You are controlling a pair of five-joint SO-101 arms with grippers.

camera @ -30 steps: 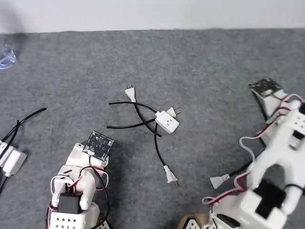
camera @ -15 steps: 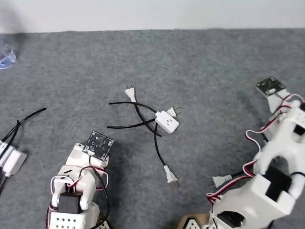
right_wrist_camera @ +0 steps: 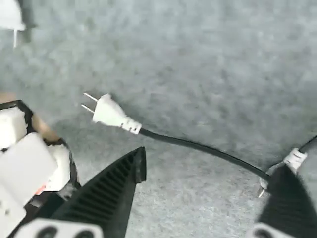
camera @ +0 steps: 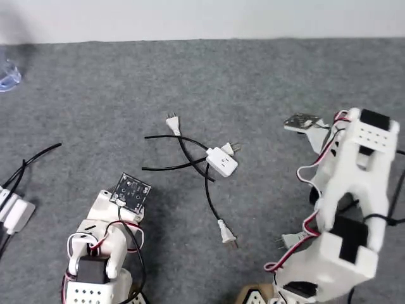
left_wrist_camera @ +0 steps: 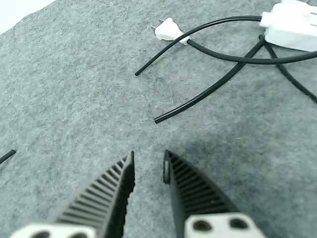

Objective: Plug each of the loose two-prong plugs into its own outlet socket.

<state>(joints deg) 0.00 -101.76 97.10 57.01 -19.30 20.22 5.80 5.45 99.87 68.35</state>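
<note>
Plugs' worktop (camera: 285, 82): grey, carpet-like, carrying everything you see from above.
Right arm (camera: 351, 209): stands at the right side of the high view.
Left arm (camera: 104, 253): sits at the near left corner of the high view.
Right hand (right_wrist_camera: 210, 161): your fingers are spread wide above the worktop and hold nothing.
Left hand (left_wrist_camera: 148, 154): your fingers stand a narrow gap apart, gripping nothing, over bare worktop short of the cables.
Black cables (camera: 190, 155): cross one another just beside the socket block.
Socket block (camera: 221, 162): white, near the middle of the worktop, lying over the cables.
Plug at the block (camera: 231, 147): touches its far corner; you cannot tell whether it is seated.
Far plug (camera: 171, 120): loose, beyond the crossing cables.
Near plug (camera: 226, 233): loose at a cable's end, between the two arms.
Plug below the right hand (right_wrist_camera: 110, 113): white, on a black cable, lying flat.
</note>
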